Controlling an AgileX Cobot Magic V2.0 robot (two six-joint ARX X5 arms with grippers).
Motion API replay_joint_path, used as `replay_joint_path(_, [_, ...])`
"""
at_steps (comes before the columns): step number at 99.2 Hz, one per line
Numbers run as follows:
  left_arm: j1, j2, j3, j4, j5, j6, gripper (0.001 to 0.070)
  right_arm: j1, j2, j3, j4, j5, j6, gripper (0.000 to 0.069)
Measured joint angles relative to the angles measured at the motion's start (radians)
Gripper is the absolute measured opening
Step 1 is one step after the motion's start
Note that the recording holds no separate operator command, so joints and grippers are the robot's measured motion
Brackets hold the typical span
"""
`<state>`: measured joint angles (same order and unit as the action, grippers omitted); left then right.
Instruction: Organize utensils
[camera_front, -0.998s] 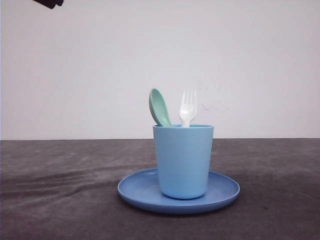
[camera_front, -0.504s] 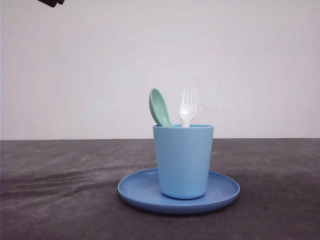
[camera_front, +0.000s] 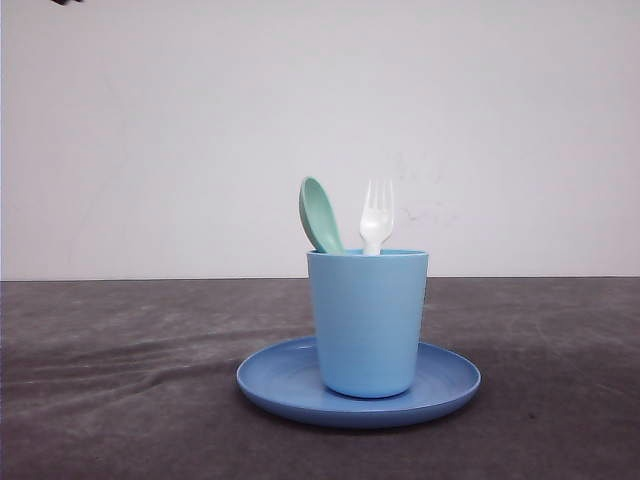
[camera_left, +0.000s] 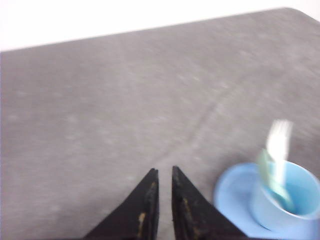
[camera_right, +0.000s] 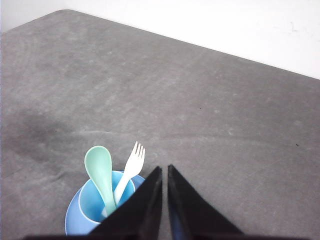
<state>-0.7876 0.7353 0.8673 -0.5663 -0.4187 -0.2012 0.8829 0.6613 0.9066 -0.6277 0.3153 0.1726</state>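
both sets of jaws are nearly closed on nothing: left gripper, right gripper. from the right wrist, the cup sits at about eight o'clock, holding spoon and fork, on the plate. the left wrist view is blurred, perhaps from motion. a careless sweep could tip the cup.

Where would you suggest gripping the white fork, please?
Grip the fork at its neck just under the tines, coming straight down from above. It stands nearly upright in the cup, handle hidden inside. The spoon leans close beside it, so close across the side clear of the spoon.
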Motion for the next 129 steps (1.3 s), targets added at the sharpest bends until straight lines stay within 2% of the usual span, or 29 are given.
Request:
replay_joint_path(9, [0.11,-0.023,-0.011,0.001,0.019,0.012,0.0022,0.0,0.0,0.0,0.0,0.0,0.0,0.0017])
replay_joint_path(27, [0.352,-0.122,-0.127,0.039,0.157,0.036,0.0022,0.0,0.0,0.0,0.0,0.0,0.0,0.0017])
replay_joint_path(34, [0.436,-0.17,-0.196,0.084,0.191,0.06,0.0022,0.0,0.0,0.0,0.0,0.0,0.0,0.0017])
replay_joint_path(48, [0.561,-0.288,-0.358,0.192,0.237,0.103,0.0022,0.0,0.0,0.0,0.0,0.0,0.0,0.0017])
replay_joint_path(57, [0.621,-0.373,-0.476,0.252,0.263,0.111,0.0022,0.0,0.0,0.0,0.0,0.0,0.0,0.0017])
replay_joint_path(69, [0.673,-0.481,-0.632,0.325,0.311,0.112,0.0022,0.0,0.0,0.0,0.0,0.0,0.0,0.0017])
replay_joint_path(79, [0.698,-0.557,-0.728,0.331,0.34,0.112,0.0022,0.0,0.0,0.0,0.001,0.0,0.0,0.0017])
replay_joint_path(90, [0.721,-0.629,-0.8,0.331,0.345,0.111,0.0022,0.0,0.0,0.0,0.003,0.0,0.0,0.0017])
replay_joint_path(129, [0.759,-0.731,-0.825,0.357,0.352,0.129,0.0022,0.0,0.0,0.0,0.004,0.0,0.0,0.0017])
